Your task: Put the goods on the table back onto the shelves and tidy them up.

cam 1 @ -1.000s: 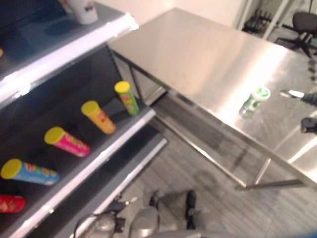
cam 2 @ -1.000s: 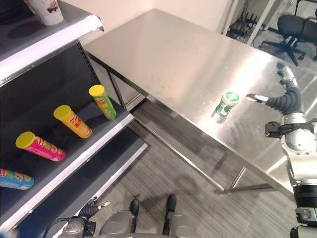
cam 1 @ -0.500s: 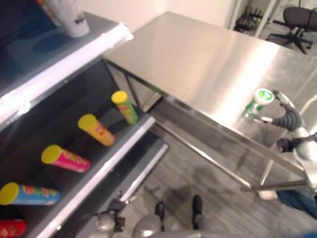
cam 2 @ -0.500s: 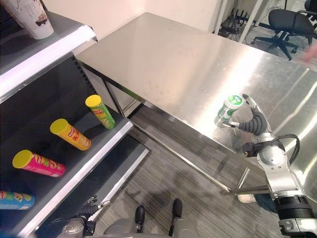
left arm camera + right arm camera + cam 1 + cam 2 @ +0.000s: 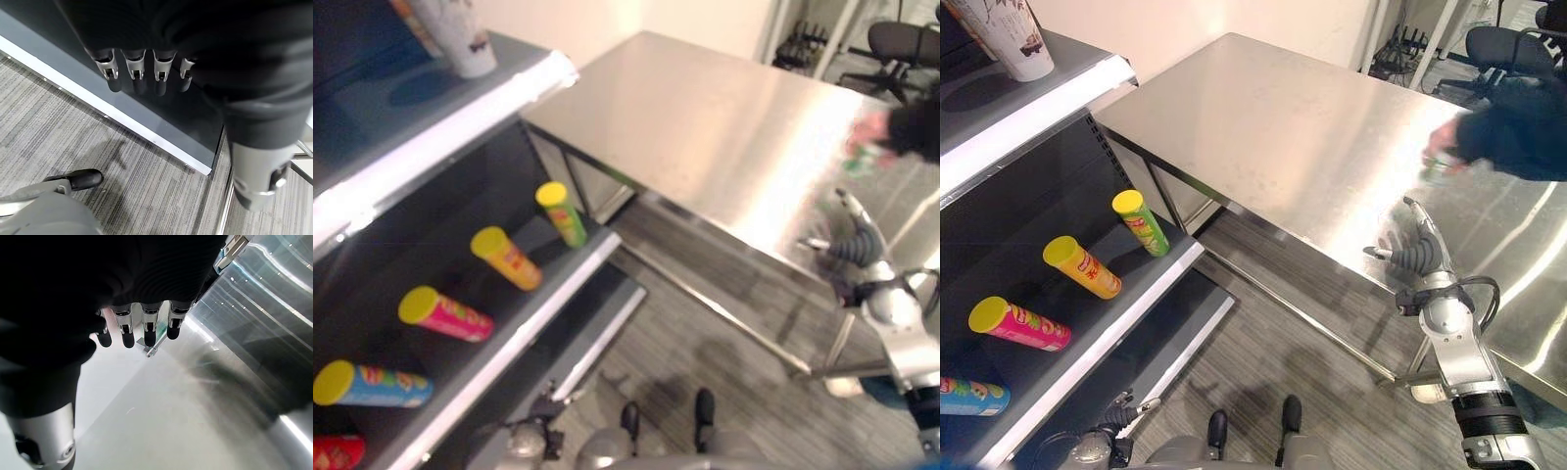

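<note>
The right hand [image 5: 1417, 257] hovers over the steel desk [image 5: 1263, 127], fingers [image 5: 149, 328] apart and empty; a person's hand [image 5: 1445, 147] holds what looks like the green can [image 5: 1433, 172]. Left hand [image 5: 146, 29] hangs by the shelf [image 5: 122, 107], fingers relaxed

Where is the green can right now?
In a person's hand, lifted above the steel table on the robot's right, beyond the robot's open right hand.

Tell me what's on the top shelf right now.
A white printed cup stands on the top shelf near its front edge, with a second container's edge beside it. The shelf's back runs out of frame, so anything deeper can't be seen.
</note>
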